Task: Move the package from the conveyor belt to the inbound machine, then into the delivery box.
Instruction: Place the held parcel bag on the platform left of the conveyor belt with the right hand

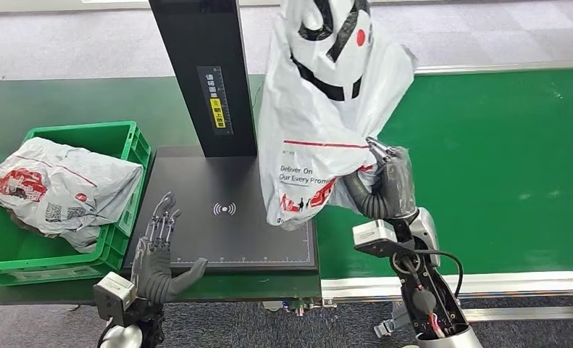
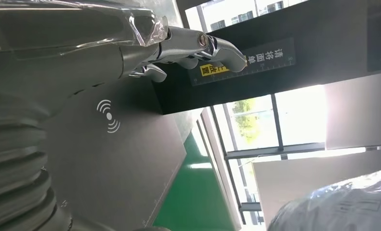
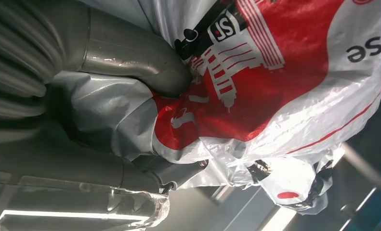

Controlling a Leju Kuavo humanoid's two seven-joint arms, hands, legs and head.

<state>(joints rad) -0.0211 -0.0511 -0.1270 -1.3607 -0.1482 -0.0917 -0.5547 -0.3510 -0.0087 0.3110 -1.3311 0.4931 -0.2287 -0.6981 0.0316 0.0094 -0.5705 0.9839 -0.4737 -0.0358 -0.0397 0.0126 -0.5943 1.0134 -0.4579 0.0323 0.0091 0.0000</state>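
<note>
I see the green slatted delivery box on the left holding one crumpled grey plastic parcel with red print. My right hand is clamped on the package, a glossy white, wrinkled bag, lifted over the matte black inbound machine beside the green conveyor belt. My left hand hovers with fingers spread, holding nothing.
</note>
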